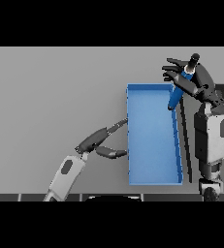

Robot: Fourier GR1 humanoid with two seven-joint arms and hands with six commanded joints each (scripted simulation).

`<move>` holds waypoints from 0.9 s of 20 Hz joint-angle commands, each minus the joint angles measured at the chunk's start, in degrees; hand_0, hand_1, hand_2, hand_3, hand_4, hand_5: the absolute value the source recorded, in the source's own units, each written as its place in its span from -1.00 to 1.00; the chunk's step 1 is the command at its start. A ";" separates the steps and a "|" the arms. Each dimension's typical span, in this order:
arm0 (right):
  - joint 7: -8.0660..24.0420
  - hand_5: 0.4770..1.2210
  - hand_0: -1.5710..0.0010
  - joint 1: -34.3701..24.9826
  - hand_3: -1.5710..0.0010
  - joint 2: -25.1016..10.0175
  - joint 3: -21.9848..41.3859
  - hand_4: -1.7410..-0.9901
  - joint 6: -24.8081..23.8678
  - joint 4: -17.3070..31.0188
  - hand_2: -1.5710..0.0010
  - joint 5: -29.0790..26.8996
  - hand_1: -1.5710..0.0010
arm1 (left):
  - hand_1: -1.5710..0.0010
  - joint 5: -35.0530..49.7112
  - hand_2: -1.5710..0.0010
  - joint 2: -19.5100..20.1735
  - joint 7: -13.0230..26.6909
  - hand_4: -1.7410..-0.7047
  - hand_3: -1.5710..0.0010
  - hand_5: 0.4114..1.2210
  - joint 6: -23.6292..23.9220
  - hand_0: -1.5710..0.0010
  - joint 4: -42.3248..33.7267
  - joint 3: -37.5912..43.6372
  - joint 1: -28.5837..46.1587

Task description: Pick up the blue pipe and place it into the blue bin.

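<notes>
Right hand (pixel 193 80) clamped on slim blue cylindrical pipe (pixel 176 98), tilted over the far right wall of rectangular blue open bin (pixel 152 177); early release risks it tipping outside onto grey worktop (pixel 50 97); left hand (pixel 96 143) relaxed, fingers apart, touching the bin's left wall.

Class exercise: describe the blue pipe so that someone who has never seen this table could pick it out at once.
Start at the big blue bin on the grey table and go to its far right corner. There the right hand is curled round the blue pipe, held tilted with its lower end over the bin's rim. It is the only slim blue stick; the left hand holds nothing.
</notes>
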 commanded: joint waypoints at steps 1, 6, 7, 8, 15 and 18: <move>0.75 1.00 -1.00 2.46 -1.00 0.19 -0.10 -1.00 -0.50 -1.09 -1.00 0.11 -1.00 | 1.00 0.03 1.00 0.04 -0.08 0.67 1.00 -0.97 0.34 1.00 -0.19 0.28 -0.02; 5.63 1.00 -1.00 11.87 -1.00 0.81 2.46 -1.00 -6.64 -6.21 -1.00 3.25 -1.00 | 1.00 0.36 1.00 -0.34 0.77 0.66 1.00 -0.96 0.05 1.00 -0.61 -0.27 0.78; 5.62 1.00 -1.00 13.26 -1.00 -0.39 3.99 -1.00 -8.57 -5.68 -1.00 4.01 -1.00 | 1.00 0.15 1.00 -0.08 0.47 0.65 1.00 -0.97 0.17 1.00 -0.98 -0.36 1.19; 5.62 1.00 -1.00 14.37 -0.92 -1.14 5.78 -1.00 -10.50 -5.00 -1.00 4.31 -1.00 | 1.00 -0.20 1.00 -0.10 0.37 0.65 1.00 -0.97 0.21 1.00 -0.89 -0.70 1.44; 5.18 1.00 -0.86 17.20 0.00 -9.39 21.47 -0.83 -23.46 -0.18 -0.70 1.77 -0.70 | 1.00 -0.18 1.00 0.35 1.01 0.66 1.00 -0.98 0.38 1.00 -1.24 -0.28 1.11; 5.62 1.00 0.05 15.16 0.49 -16.23 30.81 -0.13 -27.03 4.14 0.13 -5.31 0.13 | 1.00 0.09 1.00 0.43 1.23 0.67 1.00 -0.97 0.15 1.00 -1.39 -0.06 0.52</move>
